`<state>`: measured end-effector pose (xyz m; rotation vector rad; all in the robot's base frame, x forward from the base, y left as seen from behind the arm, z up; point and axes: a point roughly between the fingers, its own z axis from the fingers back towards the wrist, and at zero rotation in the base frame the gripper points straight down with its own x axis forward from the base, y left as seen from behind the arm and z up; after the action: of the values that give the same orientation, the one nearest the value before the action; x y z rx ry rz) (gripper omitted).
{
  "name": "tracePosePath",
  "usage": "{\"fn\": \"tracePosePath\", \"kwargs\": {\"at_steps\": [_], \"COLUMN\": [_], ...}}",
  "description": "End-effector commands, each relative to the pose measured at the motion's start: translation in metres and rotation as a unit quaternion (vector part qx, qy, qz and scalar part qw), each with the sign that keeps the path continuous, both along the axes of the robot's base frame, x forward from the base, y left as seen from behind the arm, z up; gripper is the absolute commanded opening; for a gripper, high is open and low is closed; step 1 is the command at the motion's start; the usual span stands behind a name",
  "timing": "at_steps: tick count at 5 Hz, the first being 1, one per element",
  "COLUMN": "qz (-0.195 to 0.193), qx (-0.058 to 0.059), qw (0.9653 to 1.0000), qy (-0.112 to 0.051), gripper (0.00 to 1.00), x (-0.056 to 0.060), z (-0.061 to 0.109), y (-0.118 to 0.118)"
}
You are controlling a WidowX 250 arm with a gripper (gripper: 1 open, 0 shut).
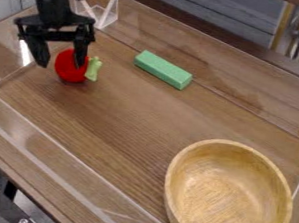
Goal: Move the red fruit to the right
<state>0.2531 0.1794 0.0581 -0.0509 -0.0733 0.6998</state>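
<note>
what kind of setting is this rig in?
Likely a lab test bench: a wooden table fenced by clear plastic walls, with toy props, a red fruit, green block and wooden bowl, under an open pincer.

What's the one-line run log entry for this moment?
gripper: open, fingers straddling red fruit | fruit: on table, not lifted | green block: untouched | bowl: empty
</note>
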Motion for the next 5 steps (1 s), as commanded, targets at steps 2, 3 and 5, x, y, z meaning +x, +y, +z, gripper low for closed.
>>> {"fn": "tracePosePath", "kwargs": {"at_steps": [2,3,5], "qz": [-0.013,0.015,0.046], "qx": [0.017,0.016,0.015], "qw": [0.9995,0.9994,0.9985], "qy": [-0.025,-0.027,-0.027], "gripper": [1.00,1.00,1.00], "x": [0.026,0.030,0.034], "z": [-0.003,-0.011,-0.009], "y": [0.002,0.013,0.023]}}
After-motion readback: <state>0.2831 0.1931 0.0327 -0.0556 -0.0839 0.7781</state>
